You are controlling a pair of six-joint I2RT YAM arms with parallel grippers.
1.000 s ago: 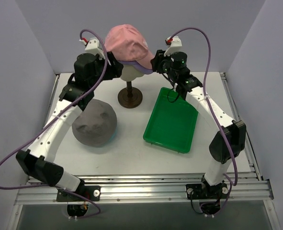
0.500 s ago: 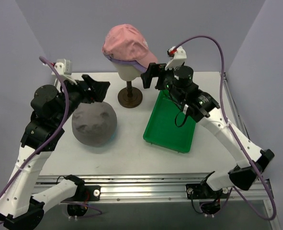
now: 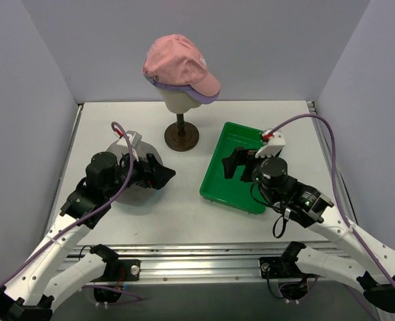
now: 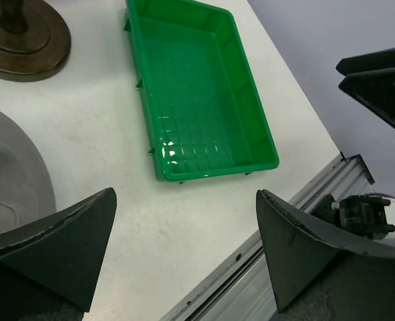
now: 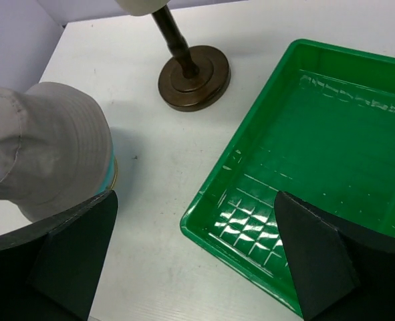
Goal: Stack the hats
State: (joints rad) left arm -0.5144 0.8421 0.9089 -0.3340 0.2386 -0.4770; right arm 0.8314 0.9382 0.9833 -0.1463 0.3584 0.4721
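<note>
A pink cap (image 3: 179, 59) sits on top of a lilac cap (image 3: 207, 99), both on the cream mannequin head at the back. The grey floppy hat (image 3: 115, 147) lies on the table at the left, mostly hidden under my left arm in the top view. It shows at the left edge (image 4: 10, 175) of the left wrist view and as a rounded dome (image 5: 45, 148) in the right wrist view. My left gripper (image 3: 158, 172) hangs open and empty just right of the grey hat. My right gripper (image 3: 235, 164) hangs open and empty over the green tray.
The green tray (image 3: 214, 189) lies right of centre, with nothing in it (image 5: 331, 157). The mannequin's brown stand (image 3: 182, 138) rises behind, between the grey hat and the tray. The metal rail at the table's near edge (image 4: 297, 221) runs under the left arm.
Both arms have drawn back from the mannequin head and come down somewhat, still high over the table. Both grippers have opened, and the pink cap stays on the head.
</note>
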